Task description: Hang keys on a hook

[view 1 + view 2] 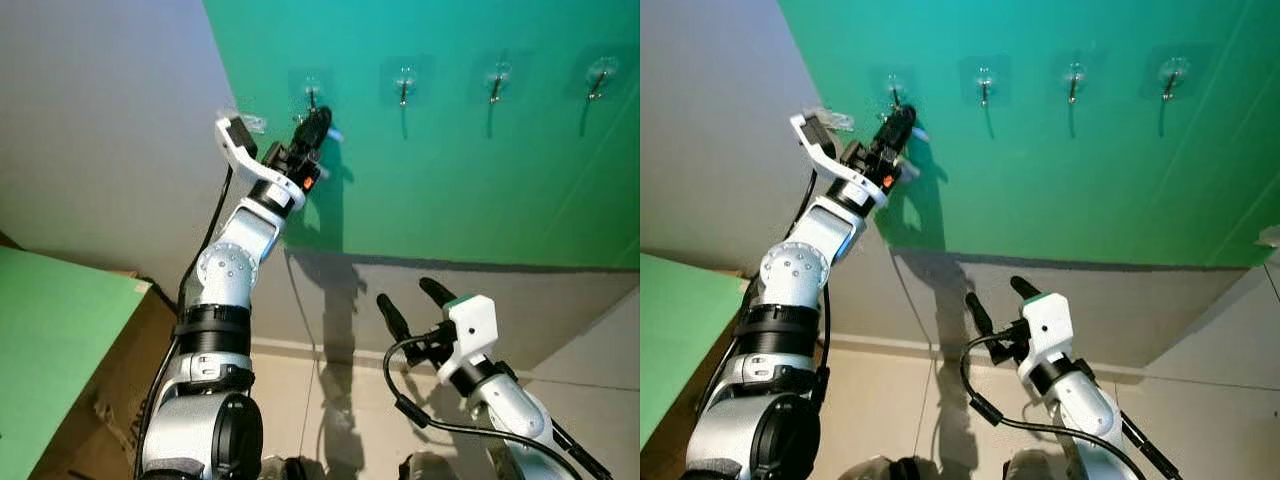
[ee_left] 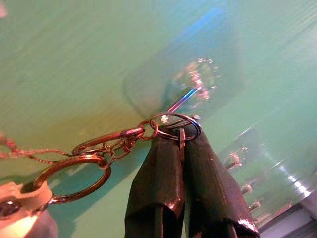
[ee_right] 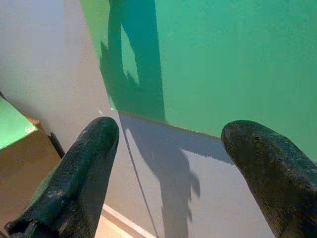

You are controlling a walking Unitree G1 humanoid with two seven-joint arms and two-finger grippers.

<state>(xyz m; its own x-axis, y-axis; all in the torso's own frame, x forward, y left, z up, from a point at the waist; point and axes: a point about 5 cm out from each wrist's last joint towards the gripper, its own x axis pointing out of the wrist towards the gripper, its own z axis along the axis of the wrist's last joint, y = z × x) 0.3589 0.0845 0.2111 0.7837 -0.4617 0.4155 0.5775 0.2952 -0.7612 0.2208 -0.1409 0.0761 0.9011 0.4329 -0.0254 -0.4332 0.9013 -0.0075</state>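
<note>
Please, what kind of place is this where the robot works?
Probably an indoor wall corner of a home, perhaps an entry. A row of clear hooks is stuck on a green wall, with a tiled floor below. The left pincer holds the keys up at the leftmost hook.

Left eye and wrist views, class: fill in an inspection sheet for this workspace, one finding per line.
Surface: green wall panel above a grey wall.
Job's things: key ring pinched at the leftmost hook, with more rings and a chain trailing from it; three further hooks along the row stand bare.
Clutter: nothing seen.
Grippers: left gripper shut on the key ring at the hook; right gripper open, held low.
Cables: black cable looping by the right wrist.
Surroundings: cardboard box and tiled floor below.
</note>
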